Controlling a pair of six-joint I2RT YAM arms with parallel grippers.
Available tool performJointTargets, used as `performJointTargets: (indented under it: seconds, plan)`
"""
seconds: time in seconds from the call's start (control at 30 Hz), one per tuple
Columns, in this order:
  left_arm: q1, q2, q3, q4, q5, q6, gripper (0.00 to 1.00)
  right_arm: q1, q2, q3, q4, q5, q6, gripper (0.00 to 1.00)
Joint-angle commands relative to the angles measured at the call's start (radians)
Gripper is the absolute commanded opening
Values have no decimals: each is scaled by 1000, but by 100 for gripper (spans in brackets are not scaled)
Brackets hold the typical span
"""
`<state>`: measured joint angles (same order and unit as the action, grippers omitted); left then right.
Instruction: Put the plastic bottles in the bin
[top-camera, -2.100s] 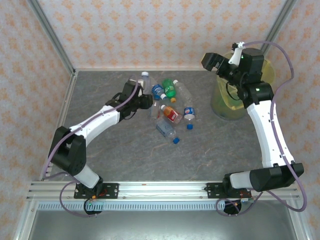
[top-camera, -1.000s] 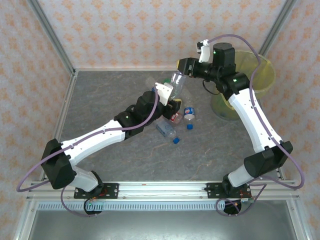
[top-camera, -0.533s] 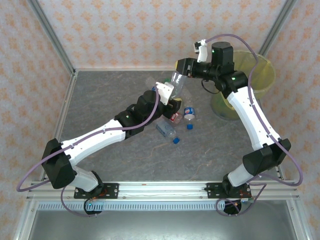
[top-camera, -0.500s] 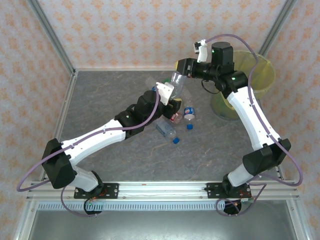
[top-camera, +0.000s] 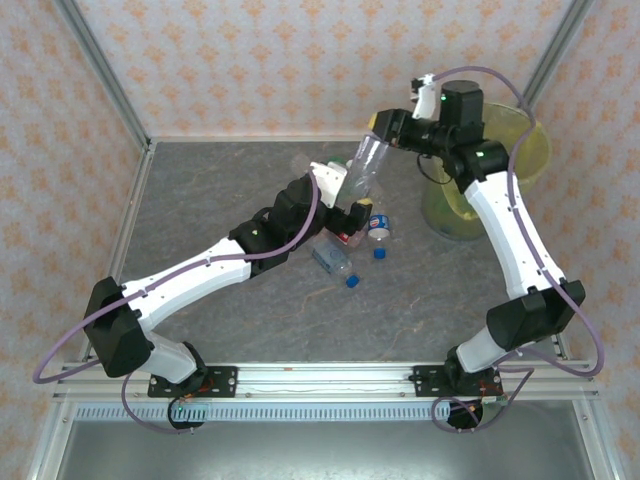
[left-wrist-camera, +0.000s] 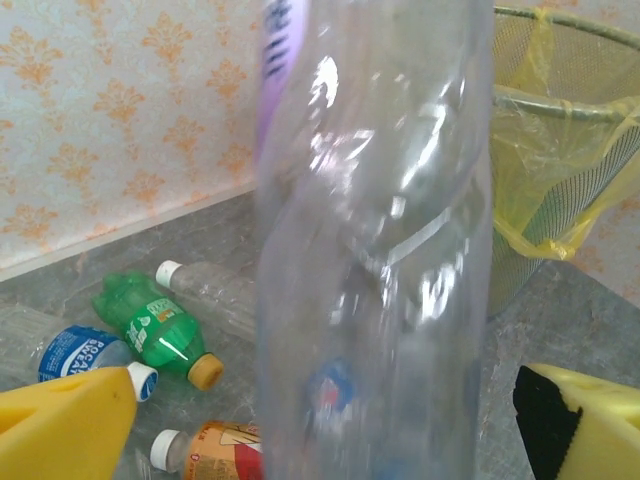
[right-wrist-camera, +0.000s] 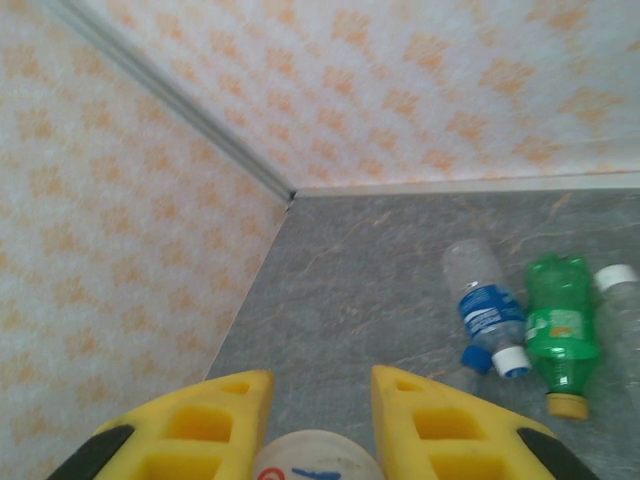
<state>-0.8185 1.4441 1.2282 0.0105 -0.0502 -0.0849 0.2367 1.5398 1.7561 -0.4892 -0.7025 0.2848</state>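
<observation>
A clear plastic bottle (top-camera: 363, 172) pinched by the right end effector (top-camera: 383, 126), left of the yellow-lined round mesh bin (top-camera: 530, 135).
The right end effector's yellow fingers (right-wrist-camera: 215, 425) press on the bottle's white cap (right-wrist-camera: 318, 458); the left end effector (left-wrist-camera: 325, 400) is spread wide, its pads clear of the bottle's sides. The bottle hangs tilted above the grey bench (top-camera: 220, 180), its purple label (left-wrist-camera: 283, 40) blurred. Farther left of the bin lie a green bottle (left-wrist-camera: 155, 330) with an orange cap and a blue-labelled bottle (left-wrist-camera: 75, 350), print unreadable.

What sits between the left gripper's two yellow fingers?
A clear plastic bottle stands between the open left gripper's fingers, neither pad touching it, as the left wrist view shows. The right gripper grips its cap end.
</observation>
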Motion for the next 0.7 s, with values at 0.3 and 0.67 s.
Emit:
performJointTargets:
  seconds: [0.3,0.67]
  plan:
    - [4,-100,-51,45,-84,-37,99,-317,-117,34,77,208,124,21]
    - [13,-144,-113,68,-94,-52,99,-388,-136,42,134,675,62,18]
